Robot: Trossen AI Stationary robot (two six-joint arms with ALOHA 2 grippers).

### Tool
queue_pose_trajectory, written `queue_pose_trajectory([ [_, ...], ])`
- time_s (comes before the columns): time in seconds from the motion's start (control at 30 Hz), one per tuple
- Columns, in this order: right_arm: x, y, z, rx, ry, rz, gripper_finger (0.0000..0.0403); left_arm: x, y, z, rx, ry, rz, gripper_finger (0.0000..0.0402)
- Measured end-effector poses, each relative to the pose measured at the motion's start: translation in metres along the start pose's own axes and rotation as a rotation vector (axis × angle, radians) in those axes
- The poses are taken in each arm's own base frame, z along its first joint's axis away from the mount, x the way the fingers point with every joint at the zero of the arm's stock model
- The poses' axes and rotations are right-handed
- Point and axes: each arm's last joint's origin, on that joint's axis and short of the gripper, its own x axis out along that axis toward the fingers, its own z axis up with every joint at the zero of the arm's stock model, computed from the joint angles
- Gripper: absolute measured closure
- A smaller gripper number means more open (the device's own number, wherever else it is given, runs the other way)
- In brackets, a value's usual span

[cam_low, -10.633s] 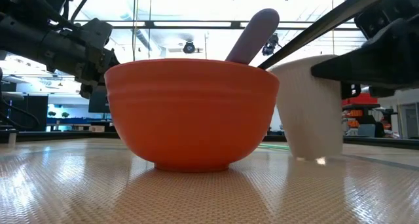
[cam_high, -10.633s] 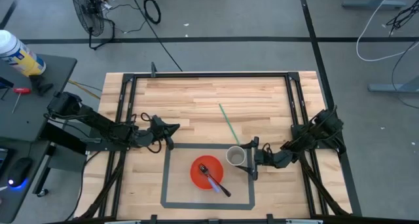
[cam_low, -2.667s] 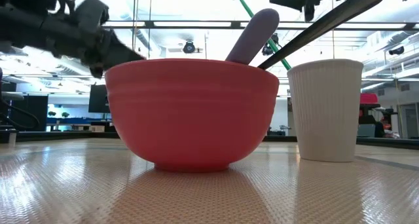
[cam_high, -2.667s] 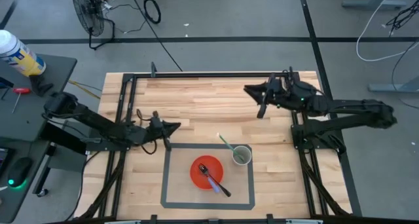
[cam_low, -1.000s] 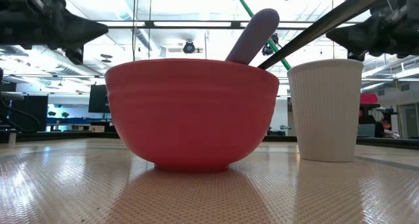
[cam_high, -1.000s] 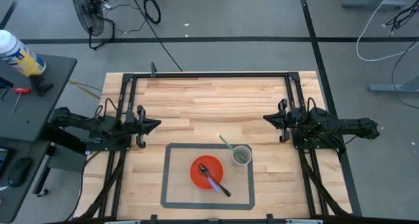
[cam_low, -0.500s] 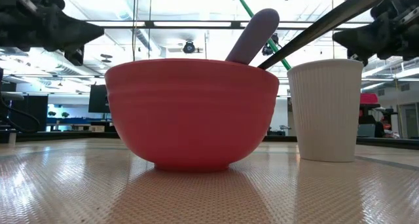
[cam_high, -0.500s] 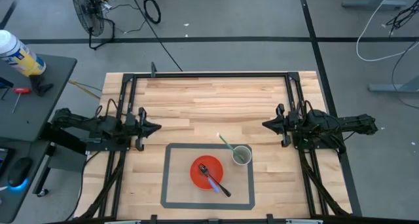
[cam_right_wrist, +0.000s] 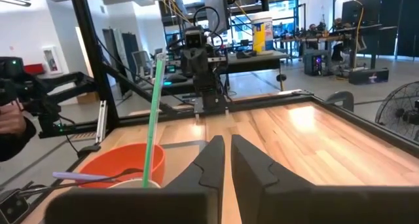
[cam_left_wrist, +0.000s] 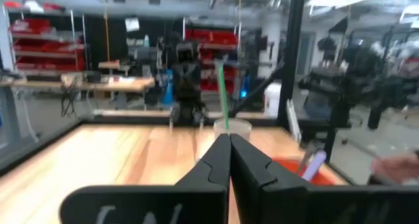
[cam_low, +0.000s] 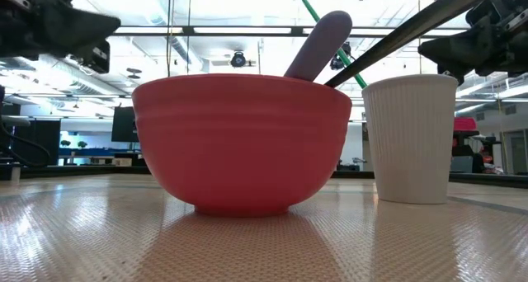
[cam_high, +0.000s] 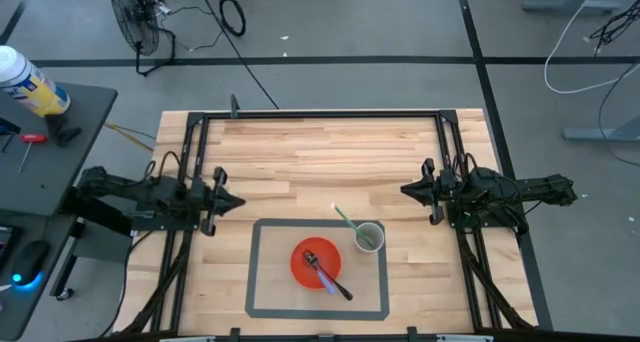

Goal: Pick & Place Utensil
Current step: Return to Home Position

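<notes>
A red bowl (cam_high: 316,263) sits inside a grey taped square (cam_high: 255,272). A dark-handled utensil (cam_high: 334,285) and a purple-handled one (cam_low: 318,43) lie in the bowl and lean on its rim. Beside it stands a white ribbed cup (cam_high: 369,237). A thin green stick (cam_high: 345,220) stands in the cup and leans over its far rim. My left gripper (cam_high: 236,201) hovers shut by the table's left rail, pointing level across the table. My right gripper (cam_high: 405,190) hovers by the right rail with a narrow gap between its fingers (cam_right_wrist: 214,152). Neither touches anything.
Black rails (cam_high: 190,152) frame the wooden table (cam_high: 320,152) on its left, far and right sides. The wood beyond the taped square is bare. Off the table at the left stands a side table with a bottle (cam_high: 30,82).
My left gripper has drifted a little toward the table's near edge and drawn back slightly toward the left edge. My right gripper has drawn back toward the right rail. The bowl, the cup and the utensils have stayed where they were.
</notes>
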Motion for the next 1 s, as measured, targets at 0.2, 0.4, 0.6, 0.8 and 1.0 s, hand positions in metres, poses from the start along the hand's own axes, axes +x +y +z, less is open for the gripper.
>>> queue_pose_trajectory([
  [0.2,0.0,0.0,0.0,0.0,0.0,0.0,0.0369,0.001,0.009,0.004,0.018,-0.042,0.105,0.0395],
  [0.4,0.0,0.0,0.0,0.0,0.0,0.0,0.0368,0.001,0.015,-0.003,0.0,0.027,0.113,0.0395],
  [0.6,0.0,0.0,0.0,0.0,0.0,0.0,0.0368,0.001,0.018,-0.01,0.004,0.102,0.138,0.0395],
  [0.8,0.0,0.0,0.0,0.0,0.0,0.0,0.0368,0.0,0.02,-0.01,0.043,0.096,0.212,0.0395],
  [1.0,0.0,0.0,0.0,0.0,0.0,0.0,0.0368,0.0,0.022,-0.009,-0.085,0.072,0.271,0.0394],
])
